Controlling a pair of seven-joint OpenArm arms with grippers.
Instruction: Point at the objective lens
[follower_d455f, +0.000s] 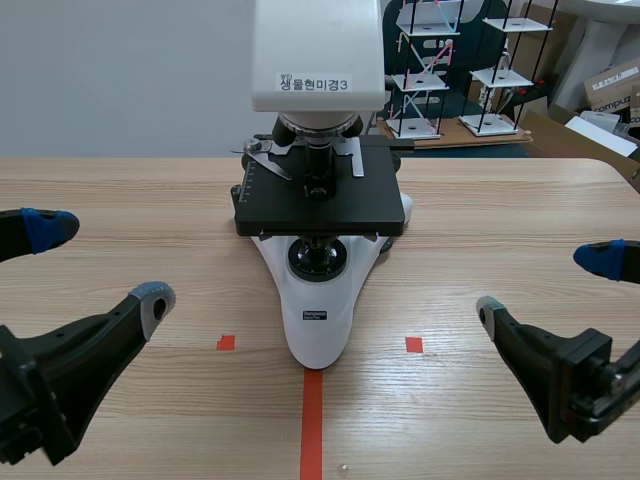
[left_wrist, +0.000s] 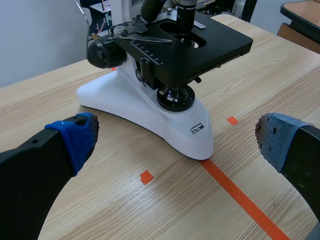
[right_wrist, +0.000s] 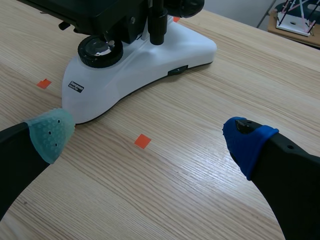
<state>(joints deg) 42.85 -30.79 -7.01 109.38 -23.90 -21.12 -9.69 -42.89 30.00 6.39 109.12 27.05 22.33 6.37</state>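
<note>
Noting objective lens (follower_d455f: 318, 165) upright above the microscope stage (follower_d455f: 355, 208), far-centre. Left gripper (follower_d455f: 100, 263) and right gripper (follower_d455f: 548, 284) near, spread wide, empty, roughly equidistant either side.

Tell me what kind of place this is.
Probably a robotics or teaching lab: a labelled microscope sits on a wooden table marked with orange tape, and small frame models stand behind it.
</note>
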